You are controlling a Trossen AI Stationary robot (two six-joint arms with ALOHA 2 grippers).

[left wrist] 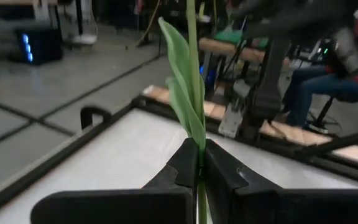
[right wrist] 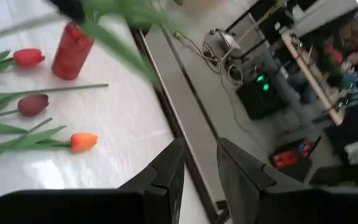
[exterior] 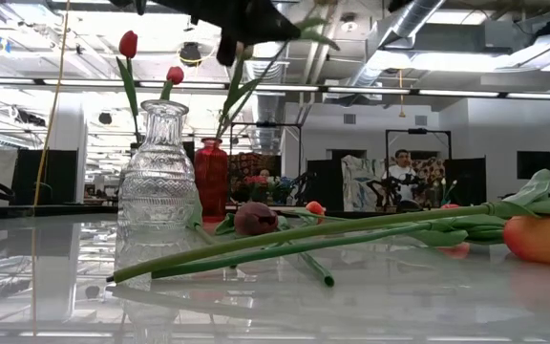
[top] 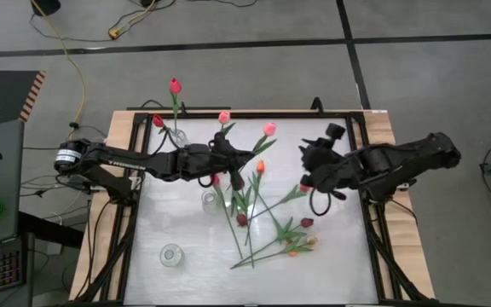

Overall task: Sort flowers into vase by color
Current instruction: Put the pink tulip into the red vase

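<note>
My left gripper (top: 241, 160) hangs high over the table's far middle, shut on the green stem of a flower (left wrist: 194, 74); its pink head (top: 269, 129) shows only in the high view. Below it stands a red vase (exterior: 210, 177) with another pink flower (top: 224, 117). A clear vase (exterior: 160, 162) at the far left holds two red flowers (top: 175, 85). Several loose flowers (top: 262, 226) lie on the table's middle. My right gripper (right wrist: 199, 149) is open and raised at the right, with nothing between its fingers. My left gripper pinches the flower's thin stem (left wrist: 199, 163) between its two fingers, just below a long leaf. The fingers (left wrist: 219, 168) come in about level from the table's left and lie across the stem. The flower leans well over to the right, clear of the table. Its lower stem (exterior: 229, 105) runs down toward the red vase's mouth.
Two empty clear vases stand at the table's middle (top: 210, 200) and near left (top: 170, 254). A maroon bud (exterior: 256, 218) and an orange head (exterior: 542, 239) lie around the table's middle. A black frame (top: 365, 170) rims the table.
</note>
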